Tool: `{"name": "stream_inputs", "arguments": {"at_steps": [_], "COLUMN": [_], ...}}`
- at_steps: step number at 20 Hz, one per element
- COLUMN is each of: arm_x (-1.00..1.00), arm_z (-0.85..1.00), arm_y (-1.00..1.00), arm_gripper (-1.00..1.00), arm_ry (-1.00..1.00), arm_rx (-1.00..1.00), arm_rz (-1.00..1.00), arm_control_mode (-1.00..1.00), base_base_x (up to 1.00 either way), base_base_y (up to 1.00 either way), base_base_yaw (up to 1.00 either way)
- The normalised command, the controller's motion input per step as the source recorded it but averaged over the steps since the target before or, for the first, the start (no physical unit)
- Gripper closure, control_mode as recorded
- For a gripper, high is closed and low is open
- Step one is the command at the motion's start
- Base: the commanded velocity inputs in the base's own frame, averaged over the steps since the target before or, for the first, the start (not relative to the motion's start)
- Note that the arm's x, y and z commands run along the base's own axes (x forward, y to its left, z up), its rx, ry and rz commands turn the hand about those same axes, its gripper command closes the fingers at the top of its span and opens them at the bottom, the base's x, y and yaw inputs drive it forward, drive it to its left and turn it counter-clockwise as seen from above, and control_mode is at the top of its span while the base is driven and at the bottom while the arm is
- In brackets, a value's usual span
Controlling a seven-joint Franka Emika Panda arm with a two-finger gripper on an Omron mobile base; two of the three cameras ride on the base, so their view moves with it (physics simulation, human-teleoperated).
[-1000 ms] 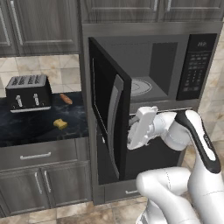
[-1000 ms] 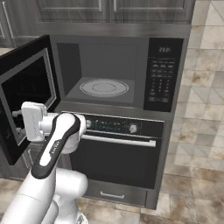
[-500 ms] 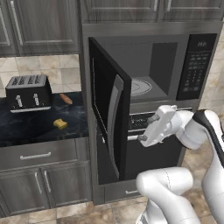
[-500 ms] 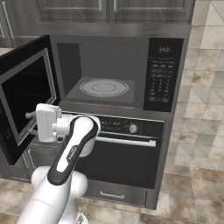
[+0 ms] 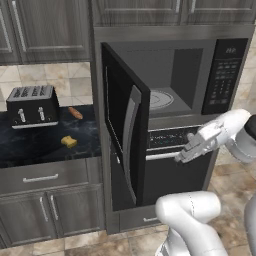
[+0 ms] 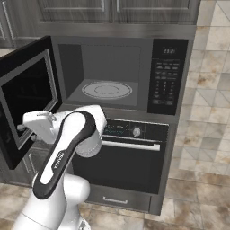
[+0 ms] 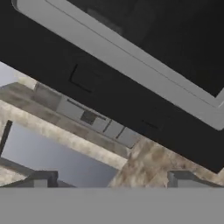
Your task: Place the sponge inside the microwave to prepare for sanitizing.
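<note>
1. While the microwave (image 5: 170, 85) stood with its door (image 5: 125, 135) swung wide and its turntable (image 6: 107, 90) bare, the sponge (image 5: 69, 142) lay on the dark counter (image 5: 35, 150), well apart from it.
2. It sat in front of the toaster (image 5: 33, 106), near a reddish sausage (image 5: 75, 113).
3. Spread wide and holding nothing, the gripper (image 5: 180, 158) hung before the oven (image 6: 130, 152), just beside the door.

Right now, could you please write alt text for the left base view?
The microwave door hangs wide open, with the open, empty gripper by the oven front below. The sponge lies on the dark counter near a toaster.
</note>
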Motion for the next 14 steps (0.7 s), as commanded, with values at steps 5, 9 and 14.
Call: {"name": "stream_inputs", "arguments": {"at_steps": [5, 9, 14], "arm_x": [-0.1, -0.01, 0.0], "arm_z": [0.03, 0.0, -0.05], "arm_y": [-0.26, -0.27, -0.1], "arm_gripper": [-1.0, -1.0, -1.0], "arm_ry": [-0.08, 0.01, -0.01], "arm_rx": [-0.28, -0.24, -0.35], "arm_rz": [-0.49, -0.52, -0.38], "arm_control_mode": [-1.0, -1.0, -1.0], "base_base_x": [0.0, 0.0, 0.0], "base_base_y": [0.0, 0.0, 0.0], "base_base_yaw": [0.0, 0.0, 0.0]}}
